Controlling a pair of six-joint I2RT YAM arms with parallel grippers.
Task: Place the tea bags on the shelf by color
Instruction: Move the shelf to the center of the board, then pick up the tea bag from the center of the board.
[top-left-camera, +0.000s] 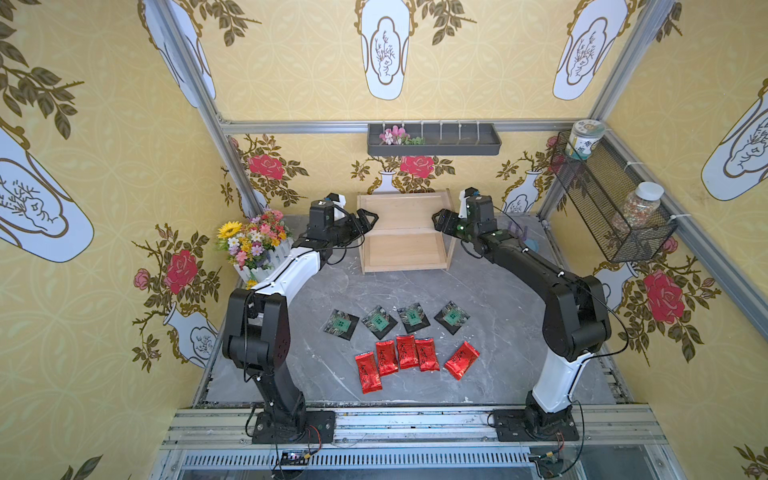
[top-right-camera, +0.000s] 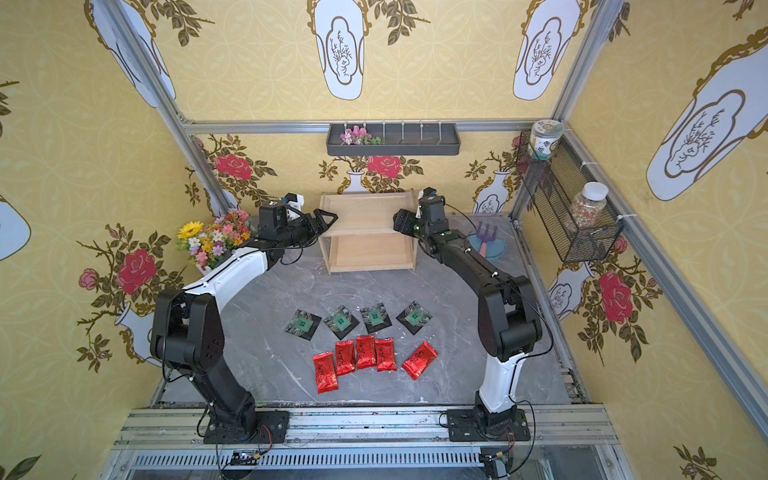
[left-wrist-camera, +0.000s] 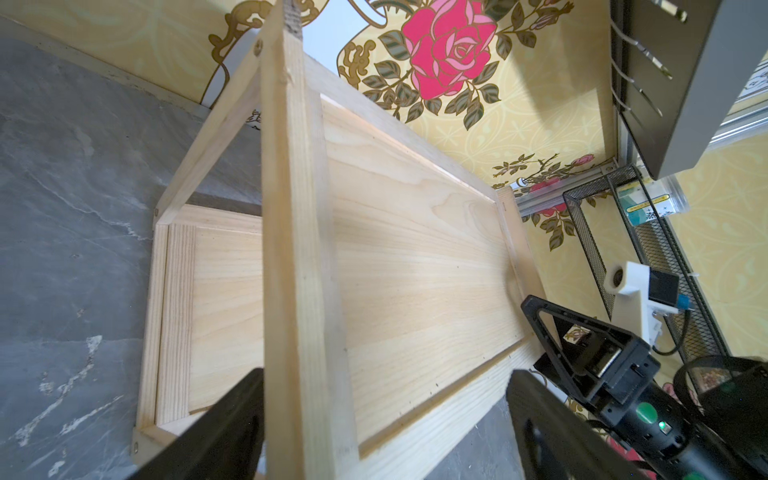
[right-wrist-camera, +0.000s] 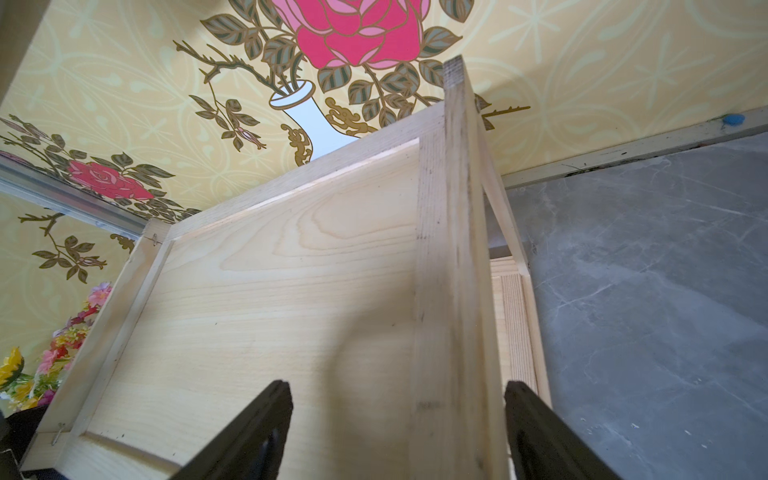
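The light wooden shelf (top-left-camera: 402, 249) (top-right-camera: 368, 251) stands at the back of the grey table, both tiers bare. My left gripper (top-left-camera: 368, 219) (top-right-camera: 328, 219) is open at the shelf's left end, and in the left wrist view the gripper (left-wrist-camera: 386, 374) straddles the side upright of the shelf (left-wrist-camera: 415, 249). My right gripper (top-left-camera: 438, 220) (top-right-camera: 400, 222) is open at the right end; in the right wrist view the gripper (right-wrist-camera: 397, 386) stands either side of the upright of the shelf (right-wrist-camera: 270, 311). Several black tea bags (top-left-camera: 379, 321) lie in a row near the table's front, with several red tea bags (top-left-camera: 406, 351) just in front of them.
A white planter of artificial flowers (top-left-camera: 255, 245) sits left of the shelf beside my left arm. A blue dish with a purple toy rake (top-right-camera: 488, 243) lies right of the shelf. A dark grey wall tray (top-left-camera: 432, 139) hangs above, and a black mesh basket (top-left-camera: 611, 203) with jars hangs on the right wall.
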